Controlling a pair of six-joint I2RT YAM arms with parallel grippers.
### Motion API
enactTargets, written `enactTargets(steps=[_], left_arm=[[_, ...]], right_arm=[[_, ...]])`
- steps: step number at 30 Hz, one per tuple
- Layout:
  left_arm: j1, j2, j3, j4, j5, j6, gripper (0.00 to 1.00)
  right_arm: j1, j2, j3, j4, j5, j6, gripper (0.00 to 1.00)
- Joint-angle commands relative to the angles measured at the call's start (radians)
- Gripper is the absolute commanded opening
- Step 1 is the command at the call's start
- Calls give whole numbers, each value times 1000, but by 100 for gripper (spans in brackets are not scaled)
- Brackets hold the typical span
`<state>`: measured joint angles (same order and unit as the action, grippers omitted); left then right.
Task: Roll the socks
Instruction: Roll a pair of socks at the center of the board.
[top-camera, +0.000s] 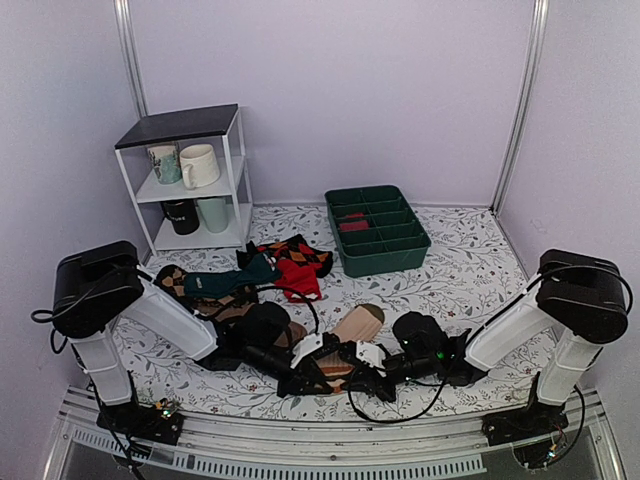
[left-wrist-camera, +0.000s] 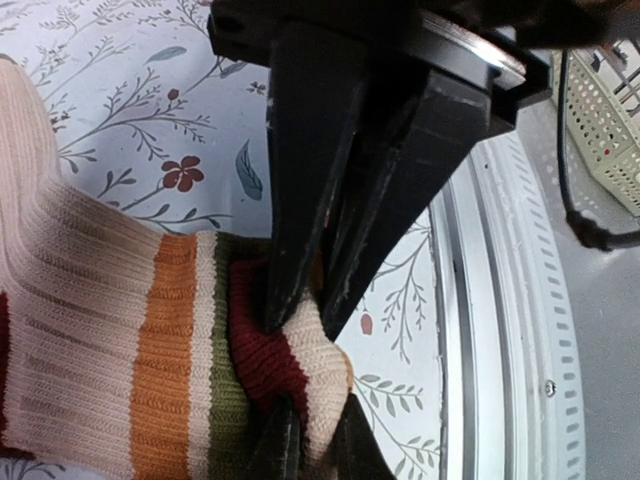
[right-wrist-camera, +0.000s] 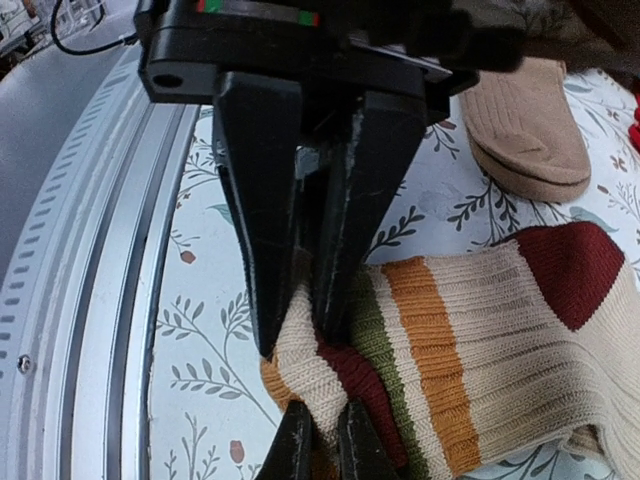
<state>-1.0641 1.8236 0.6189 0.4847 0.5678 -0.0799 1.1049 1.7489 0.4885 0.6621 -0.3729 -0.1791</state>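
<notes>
From above, both arms reach low across the floral desk (top-camera: 470, 270) and meet near its front edge, where the socks (top-camera: 336, 366) lie bunched between the left pincer (top-camera: 312, 376) and the right pincer (top-camera: 362, 378). How far either is open cannot be told from this height. A plain brown sock (top-camera: 358, 323) lies just behind them, the red-and-black argyle socks (top-camera: 296, 262) farther back, a green bin (top-camera: 377, 232) toward the rear right, and a white shelf (top-camera: 186, 180) with mugs (top-camera: 199, 165) at the rear left. In the left wrist view, the left pincer (left-wrist-camera: 300, 322) is nearly closed, its two dark fingers (left-wrist-camera: 295, 200) pinching a fold of the socks (left-wrist-camera: 120, 330) at the maroon and cream end, beside the olive and orange stripes. The ribbed beige length runs off to the left over the desk (left-wrist-camera: 150, 120). In the right wrist view, the right pincer (right-wrist-camera: 298, 345) is likewise drawn almost together, gripping the socks (right-wrist-camera: 480, 320) at a cream and maroon fold next to the stripes. A maroon patch shows farther right, and the brown sock (right-wrist-camera: 535, 130) lies apart, beyond it on the desk (right-wrist-camera: 200, 350).
</notes>
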Motion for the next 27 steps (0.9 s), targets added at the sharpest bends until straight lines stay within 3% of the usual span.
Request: enactTargets(steps=[1, 6, 11, 16, 20, 27], left_arm=[[-5, 27, -47, -161, -28, 0, 0], [-8, -139, -70, -187, -181, 40, 20], [-36, -466, -157, -187, -439, 130, 22], [-110, -726, -289, -110, -516, 256, 15], [-177, -764, -353, -53, -519, 299, 20], [-203, -627, -335, -40, -526, 353, 23]], right_arm=[[7, 88, 22, -224, -2, 78, 1], [0, 140, 115, -416, -132, 152, 0], [-29, 137, 146, -516, -253, 264, 0], [-72, 184, 225, -654, -410, 344, 0], [-114, 266, 292, -754, -502, 403, 0], [-197, 388, 417, -919, -580, 392, 0]])
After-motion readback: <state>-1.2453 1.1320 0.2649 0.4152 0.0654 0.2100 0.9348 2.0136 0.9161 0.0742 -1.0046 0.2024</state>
